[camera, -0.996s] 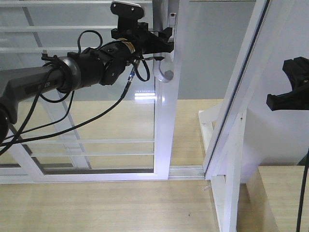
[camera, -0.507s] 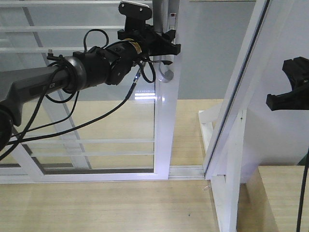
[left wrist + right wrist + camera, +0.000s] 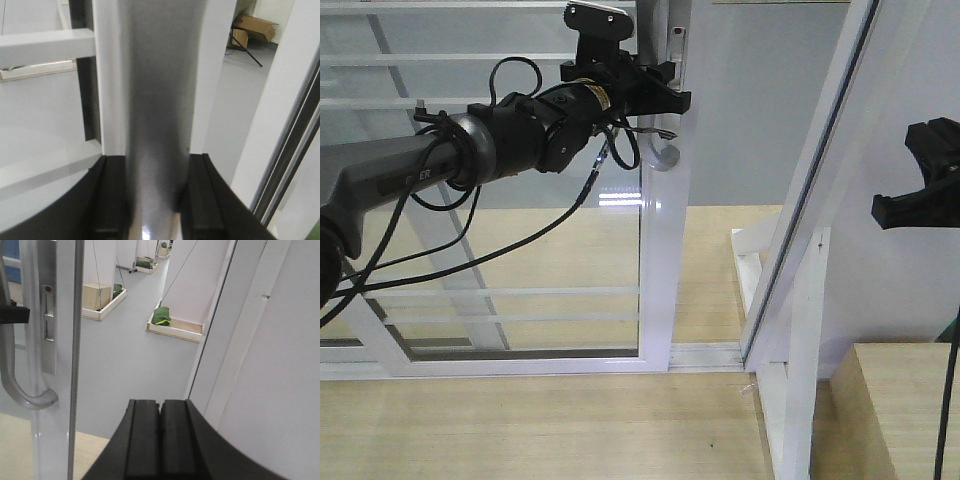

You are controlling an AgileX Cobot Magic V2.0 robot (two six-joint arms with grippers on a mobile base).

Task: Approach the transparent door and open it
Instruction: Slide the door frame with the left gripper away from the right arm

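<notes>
White-framed and glazed across the left of the front view: showing a tall sliding glass door in a white aluminium frame (image 3: 660, 260), crossed by thin horizontal bars and rising from a pale wooden floor (image 3: 520, 430). Clamping the left gripper (image 3: 670, 95) around the curved grey-white pull handle (image 3: 667, 156) on the door's edge stile, with black fingers (image 3: 114, 195) pressing on both sides. Hanging the right gripper (image 3: 160, 412) far right, well apart from the door, jaws squeezed together on nothing.
</notes>
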